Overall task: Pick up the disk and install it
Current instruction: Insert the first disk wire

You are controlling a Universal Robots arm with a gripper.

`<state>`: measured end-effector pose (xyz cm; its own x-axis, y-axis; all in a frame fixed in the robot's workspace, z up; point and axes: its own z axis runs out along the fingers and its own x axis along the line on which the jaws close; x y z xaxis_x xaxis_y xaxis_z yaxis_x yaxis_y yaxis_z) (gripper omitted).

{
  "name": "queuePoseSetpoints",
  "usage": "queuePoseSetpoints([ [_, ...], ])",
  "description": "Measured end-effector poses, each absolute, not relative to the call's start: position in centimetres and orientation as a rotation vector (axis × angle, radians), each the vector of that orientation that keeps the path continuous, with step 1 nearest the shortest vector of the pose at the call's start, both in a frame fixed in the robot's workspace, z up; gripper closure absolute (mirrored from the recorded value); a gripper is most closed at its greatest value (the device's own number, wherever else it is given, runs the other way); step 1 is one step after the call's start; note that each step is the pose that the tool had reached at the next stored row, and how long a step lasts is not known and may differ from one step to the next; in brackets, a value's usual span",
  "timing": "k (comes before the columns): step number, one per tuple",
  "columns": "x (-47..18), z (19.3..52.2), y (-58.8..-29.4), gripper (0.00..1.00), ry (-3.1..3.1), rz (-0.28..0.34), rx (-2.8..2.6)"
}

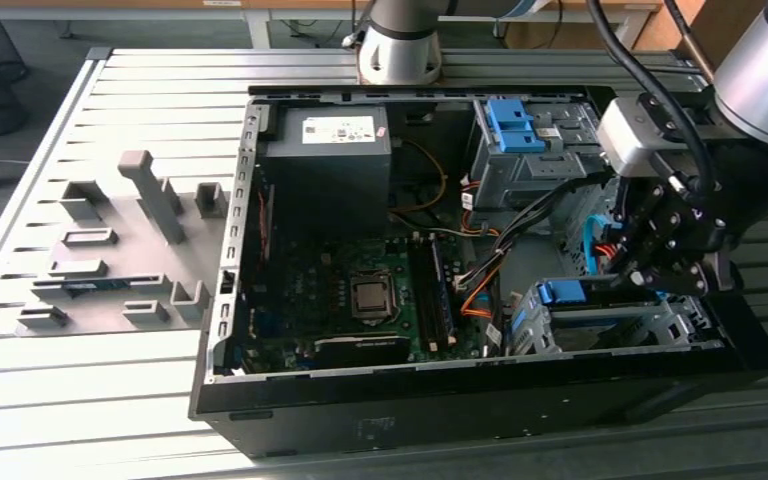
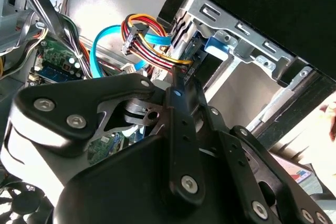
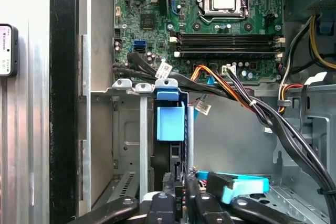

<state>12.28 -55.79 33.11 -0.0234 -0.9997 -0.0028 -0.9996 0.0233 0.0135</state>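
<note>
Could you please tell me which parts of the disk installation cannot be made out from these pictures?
- Exterior view: the gripper hangs over the drive cage, hiding whatever sits beneath it.
- Second wrist view: the gripper's dark linkage covers the foreground, so whether it holds the disk cannot be told.
- First wrist view: the gripper is cut off by the frame's edge.

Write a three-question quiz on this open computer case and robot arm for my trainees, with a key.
1. True or false: the gripper is over the drive cage at the exterior view's right.
2. What colour is the tab standing in that cage in the first wrist view?
3. The grey block holders lie: A) inside the case B) outside it, at the exterior view's left.

Key: 1 true; 2 blue; 3 B.
</note>
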Motion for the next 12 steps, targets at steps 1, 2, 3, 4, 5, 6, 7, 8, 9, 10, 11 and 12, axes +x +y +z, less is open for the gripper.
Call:
queuePoseSetpoints([
  [1, 12.29, 33.28, -55.79, 0.76, -2.242, -0.018, 2.19],
  [2, 12.29, 33.49, -55.79, 0.76, -2.242, -0.018, 2.19],
  [3, 12.29, 33.7, -55.79, 0.76, -2.242, -0.018, 2.19],
  [4, 12.29, 33.88, -55.79, 0.76, -2.242, -0.018, 2.19],
  [5, 12.29, 34.01, -55.79, 0.76, -2.242, -0.018, 2.19],
  [6, 12.29, 34.11, -55.79, 0.76, -2.242, -0.018, 2.19],
  [7, 12.29, 34.12, -55.79, 0.78, -2.242, -0.018, 2.19],
  [8, 12.29, 34.12, -55.79, 0.84, -2.242, -0.018, 2.19],
  [9, 12.29, 34.12, -55.79, 0.84, -2.242, -0.018, 2.19],
  [10, 12.29, 34.12, -55.79, 0.89, -2.242, -0.018, 2.19],
  [11, 12.29, 34.13, -55.79, 0.89, -2.242, -0.018, 2.19],
  [12, 12.29, 34.14, -55.79, 0.89, -2.242, -0.018, 2.19],
])
